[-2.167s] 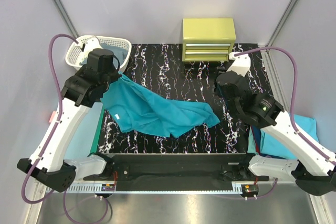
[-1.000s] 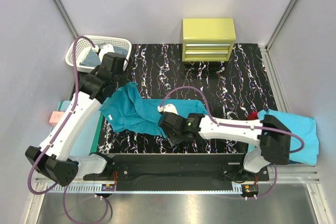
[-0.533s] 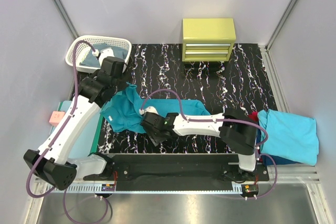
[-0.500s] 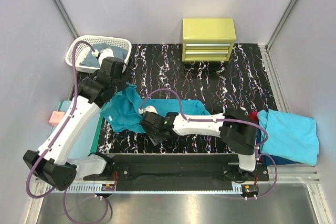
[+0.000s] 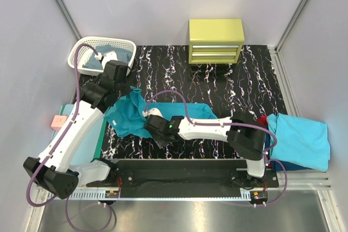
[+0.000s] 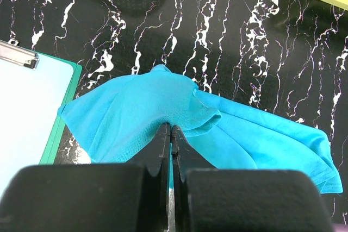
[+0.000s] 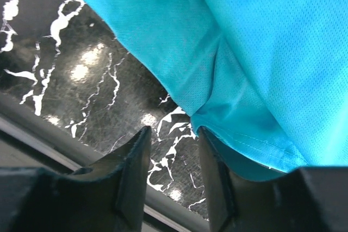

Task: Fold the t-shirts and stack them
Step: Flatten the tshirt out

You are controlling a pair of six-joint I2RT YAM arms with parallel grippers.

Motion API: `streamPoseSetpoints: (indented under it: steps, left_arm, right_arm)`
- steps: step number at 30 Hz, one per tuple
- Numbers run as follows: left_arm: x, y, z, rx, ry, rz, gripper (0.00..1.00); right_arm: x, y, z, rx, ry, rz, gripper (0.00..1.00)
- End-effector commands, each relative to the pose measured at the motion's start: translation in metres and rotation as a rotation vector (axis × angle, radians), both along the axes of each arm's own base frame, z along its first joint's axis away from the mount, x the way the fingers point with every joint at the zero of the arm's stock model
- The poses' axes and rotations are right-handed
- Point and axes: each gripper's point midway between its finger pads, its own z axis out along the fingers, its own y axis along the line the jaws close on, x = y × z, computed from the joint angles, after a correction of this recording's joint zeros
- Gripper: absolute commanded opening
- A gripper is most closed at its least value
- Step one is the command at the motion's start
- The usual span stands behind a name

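Teal cloth lies bunched on the near-left part of the black marbled worktop [image 5: 228, 88]: this is the teal t-shirt [image 5: 124, 119], one end beside the mint-green clipboard [image 6: 32, 107] at the left edge, the rest trailing toward the middle under the outstretched right arm. The left claw [image 6: 171, 130] is pinched together on a raised fold of the shirt near its left end. The bite looks small, so a firm pull from the other side could slide the cloth out. The right claw [image 7: 173, 134] stands with its fingers apart, low over the near edge of the worktop. The shirt's hem sits just beside one finger [image 7: 215, 172], but bare worktop shows through the gap. If the claw closed here it would likely grip nothing, or nip only the outer layer of the hem, and the shirt would then spread crooked. Going lower to scoop the hem risks scraping the fingertips on the hard surface. The right arm's purple cable [image 5: 168, 95] loops over the shirt and could drag or snag the cloth as the arm draws back. A folded light turquoise t-shirt [image 5: 302, 139] rests at the near-right corner, well apart from all this.
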Motion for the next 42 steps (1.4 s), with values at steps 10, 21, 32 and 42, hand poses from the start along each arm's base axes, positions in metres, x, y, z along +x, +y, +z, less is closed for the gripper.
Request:
streamPoseSetpoints:
  steps: [10,21,32,42]
  left_arm:
    - [-0.001,-0.003,0.012,-0.03,-0.043,-0.029,0.0]
    - [-0.003,-0.003,0.014,-0.032,-0.05,-0.035,0.0]
    - [-0.004,-0.002,0.013,-0.032,-0.047,-0.033,0.0]
    - [-0.001,0.001,0.025,-0.008,-0.076,-0.032,0.0]
  right_arm:
    - [0.009,-0.015,-0.008,-0.054,-0.063,-0.079,0.3]
    - [0.012,-0.027,-0.004,-0.059,-0.088,-0.13,0.0]
    - [0.026,-0.034,0.068,0.05,-0.203,-0.186,0.0]
    - [0.065,-0.086,0.228,0.168,-0.506,-0.352,0.0]
